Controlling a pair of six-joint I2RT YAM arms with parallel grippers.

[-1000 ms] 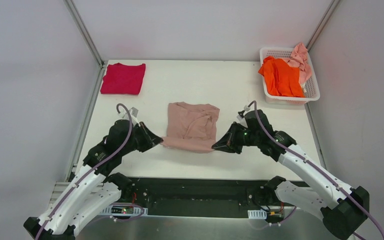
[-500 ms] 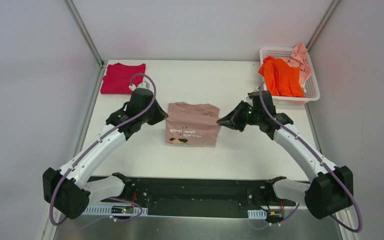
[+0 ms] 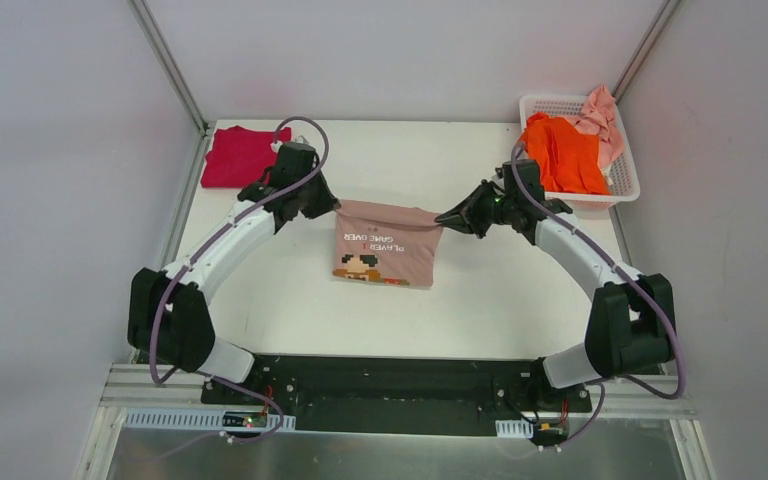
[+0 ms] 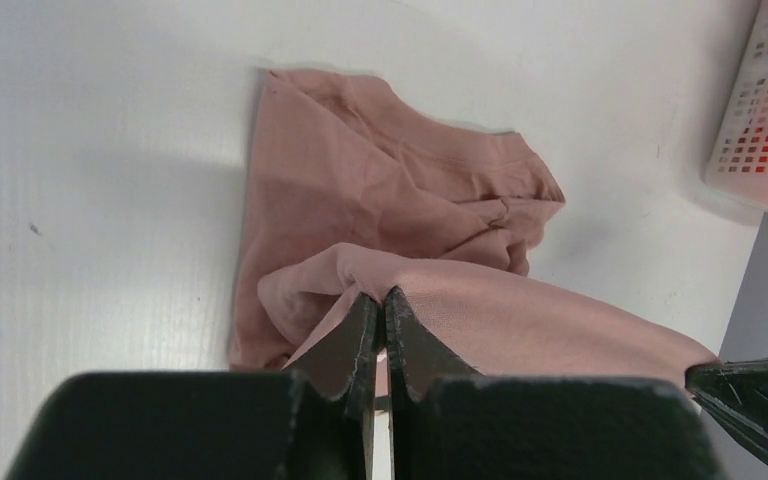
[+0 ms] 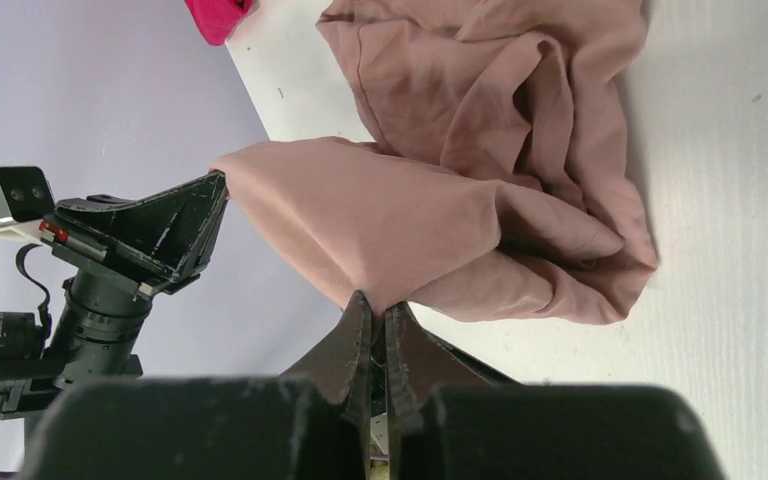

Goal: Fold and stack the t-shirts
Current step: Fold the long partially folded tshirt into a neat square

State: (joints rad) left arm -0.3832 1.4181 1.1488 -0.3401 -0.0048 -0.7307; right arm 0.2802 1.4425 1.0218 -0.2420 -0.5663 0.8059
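Dusty-pink t-shirt [image 3: 385, 250] is over the middle of the table [image 3: 260, 290], and its far edge is lifted and stretched between the two grippers. The left gripper [image 3: 332, 208] pinches the left end of this edge, with its fingers pressed together on the cloth. The right gripper [image 3: 444, 217] pinches the right end in the same way. The rest of the cloth lies crumpled on the table below the fingers.

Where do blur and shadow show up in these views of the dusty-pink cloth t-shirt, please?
Top external: even light, dusty-pink cloth t-shirt sharp. Left wrist: left gripper soft close up, soft shadow on the white table beside the shirt. Right wrist: right gripper soft, folds crisp.
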